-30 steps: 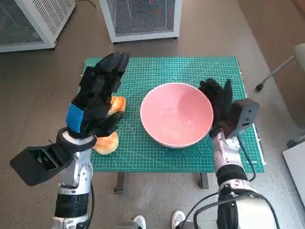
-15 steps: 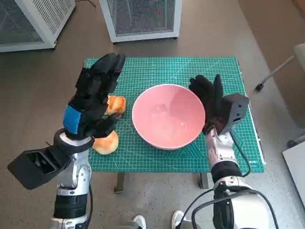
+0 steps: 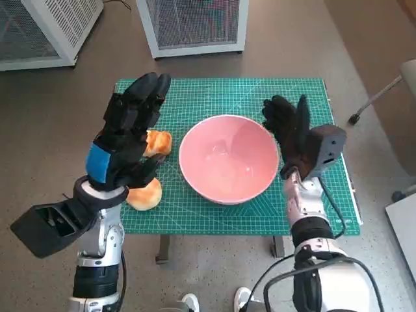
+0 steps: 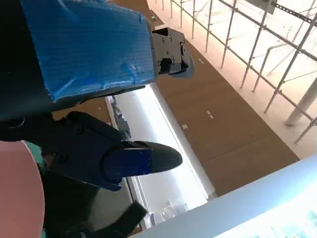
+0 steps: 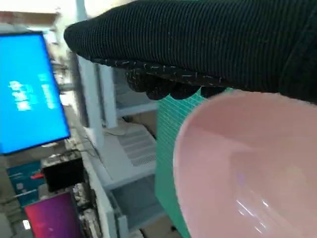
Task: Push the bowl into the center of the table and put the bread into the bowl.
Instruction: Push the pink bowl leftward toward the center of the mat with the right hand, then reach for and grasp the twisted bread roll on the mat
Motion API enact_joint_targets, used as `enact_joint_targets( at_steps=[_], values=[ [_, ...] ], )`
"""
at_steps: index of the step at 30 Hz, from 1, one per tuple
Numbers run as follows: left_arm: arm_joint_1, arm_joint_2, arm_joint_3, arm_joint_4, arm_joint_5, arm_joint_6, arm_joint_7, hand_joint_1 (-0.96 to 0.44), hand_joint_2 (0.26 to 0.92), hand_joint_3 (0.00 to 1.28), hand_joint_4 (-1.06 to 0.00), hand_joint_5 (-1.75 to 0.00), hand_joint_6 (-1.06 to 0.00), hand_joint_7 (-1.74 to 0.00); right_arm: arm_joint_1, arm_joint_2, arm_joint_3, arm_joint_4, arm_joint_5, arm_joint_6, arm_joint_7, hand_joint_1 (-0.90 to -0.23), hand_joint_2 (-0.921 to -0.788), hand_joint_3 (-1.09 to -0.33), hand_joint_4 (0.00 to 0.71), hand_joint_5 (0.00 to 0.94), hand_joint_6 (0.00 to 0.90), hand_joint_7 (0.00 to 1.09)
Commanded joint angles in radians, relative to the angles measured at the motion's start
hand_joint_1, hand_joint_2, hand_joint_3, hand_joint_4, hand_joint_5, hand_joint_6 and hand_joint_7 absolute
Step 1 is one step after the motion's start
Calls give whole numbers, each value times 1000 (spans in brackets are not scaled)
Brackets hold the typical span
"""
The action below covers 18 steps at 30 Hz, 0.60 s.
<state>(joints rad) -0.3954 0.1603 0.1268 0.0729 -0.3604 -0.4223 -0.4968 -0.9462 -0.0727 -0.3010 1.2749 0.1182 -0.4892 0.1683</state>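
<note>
since a second ago the bowl (image 3: 227, 158) has slid leftward to about the middle of the green mat (image 3: 312, 201), and the right hand (image 3: 290, 133), which was pressed to its right rim, has lifted slightly and now sits just beside that rim with fingers spread, holding nothing. left hand (image 3: 127, 140) hangs raised over the mat's left part, fingers apart and empty, much where it was. two pieces of bread lie left of the bowl: one bun (image 3: 157, 142) just beside its rim, another bun (image 3: 145, 194) near the mat's front edge, both partly hidden by the left hand. the push looks about done; next comes lowering the left hand onto a bun, closing around it, and carrying it over the rim.
</note>
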Motion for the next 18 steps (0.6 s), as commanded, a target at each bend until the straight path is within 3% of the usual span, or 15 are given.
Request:
enact_joint_targets(
  at_steps=[1, 7, 11, 18],
  values=[
    [-8, 27, 22, 23, 14, -24, 0, -631, 921, 405, -99, -45, 0, -475, 6, -8, -5, -37, 17, -96, 43, -456, -921, -612, 199, 7, 117, 361],
    [-41, 84, 58, 93, 78, -85, 19, -646, 921, 408, -109, -36, -25, -457, 36, -17, -4, -130, 51, -244, 151, -458, -921, -608, 210, 6, 98, 414],
    [-61, 151, 80, 128, 192, -139, 67, -665, 921, 415, -117, -26, -48, -430, 66, -13, -6, -227, 115, -300, 258, -483, -921, -592, 223, 11, 107, 435],
    [-109, 302, 81, 184, 385, -160, 128, -672, 921, 358, -116, -12, -50, -368, 177, 2, 43, -518, 234, -339, 415, -504, -921, -565, 243, 16, 126, 468]
  ],
)
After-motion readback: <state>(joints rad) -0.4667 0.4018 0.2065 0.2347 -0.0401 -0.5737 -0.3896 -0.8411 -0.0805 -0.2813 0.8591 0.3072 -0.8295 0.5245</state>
